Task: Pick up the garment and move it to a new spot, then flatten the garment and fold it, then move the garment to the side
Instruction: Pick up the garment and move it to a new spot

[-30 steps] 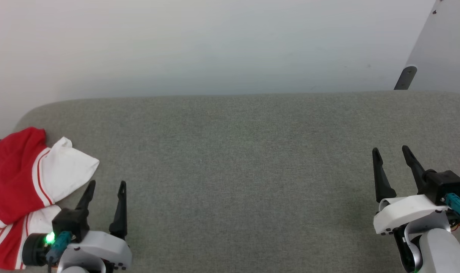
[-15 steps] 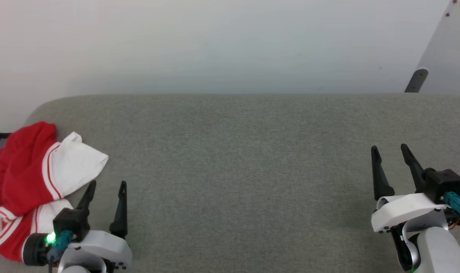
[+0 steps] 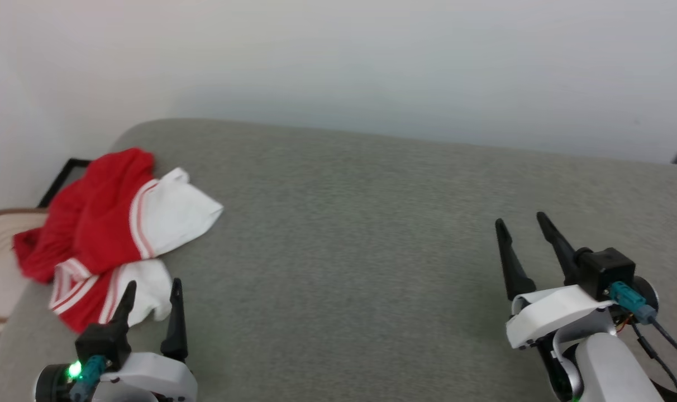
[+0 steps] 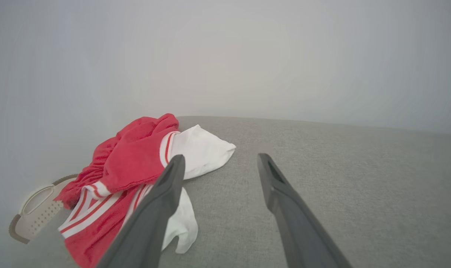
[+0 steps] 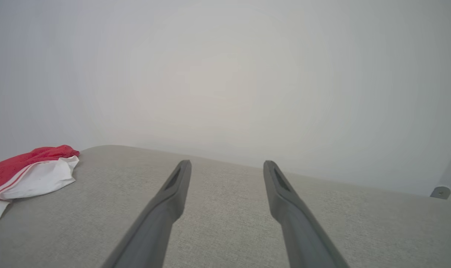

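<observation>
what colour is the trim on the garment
Red and white stripes, edging the garment where its red and white panels meet; clearest in the left wrist view.

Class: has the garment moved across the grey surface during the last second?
No. The garment lies at the grey surface's rounded far-left corner as before; the camera turned instead.

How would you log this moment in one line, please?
garment: crumpled, unheld, left end of surface | left gripper: open, beside it | right gripper: open, empty
</observation>
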